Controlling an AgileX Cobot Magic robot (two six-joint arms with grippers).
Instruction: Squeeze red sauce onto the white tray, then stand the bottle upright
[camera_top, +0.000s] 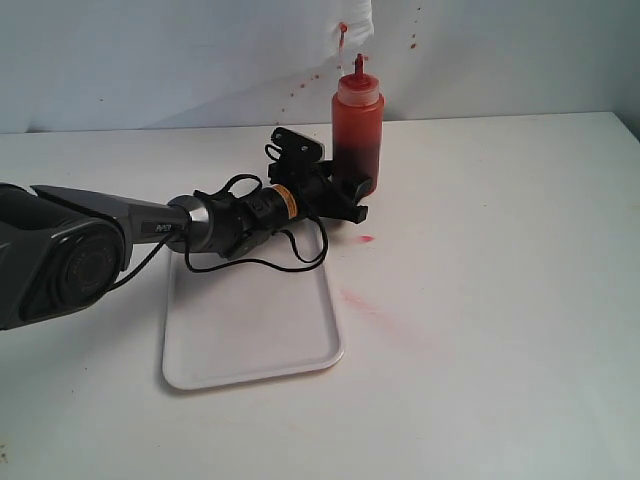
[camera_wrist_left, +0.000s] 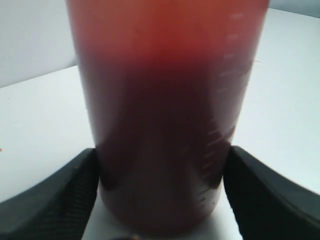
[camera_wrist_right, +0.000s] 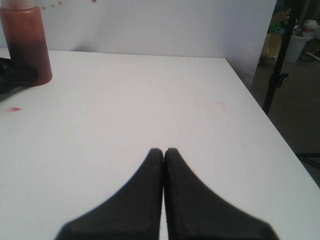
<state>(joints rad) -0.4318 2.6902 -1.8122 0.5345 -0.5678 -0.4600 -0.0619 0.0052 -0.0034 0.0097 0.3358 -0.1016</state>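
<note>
The squeeze bottle (camera_top: 358, 125) stands upright on the table (camera_top: 500, 300) just beyond a corner of the white tray (camera_top: 250, 340), the left gripper (camera_top: 358, 200) clasping its dark lower part, seemingly to steady it, while the right gripper (camera_wrist_right: 164, 155) rests closed, well apart.

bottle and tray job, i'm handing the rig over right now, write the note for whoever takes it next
Left gripper: fingers against both sides of the squeeze bottle, low on its body.
Right gripper: shut, empty, well away from the bottle.
Bottle: upright on the table, just past the far right corner of the white tray.
Tray: no sauce seen; the part under the left arm is hidden.
Table: a small red spot and a pale pink smear right of the tray.
Done: bottle gripped.
Left: squeeze red sauce onto the tray, then stand the bottle upright.
</note>
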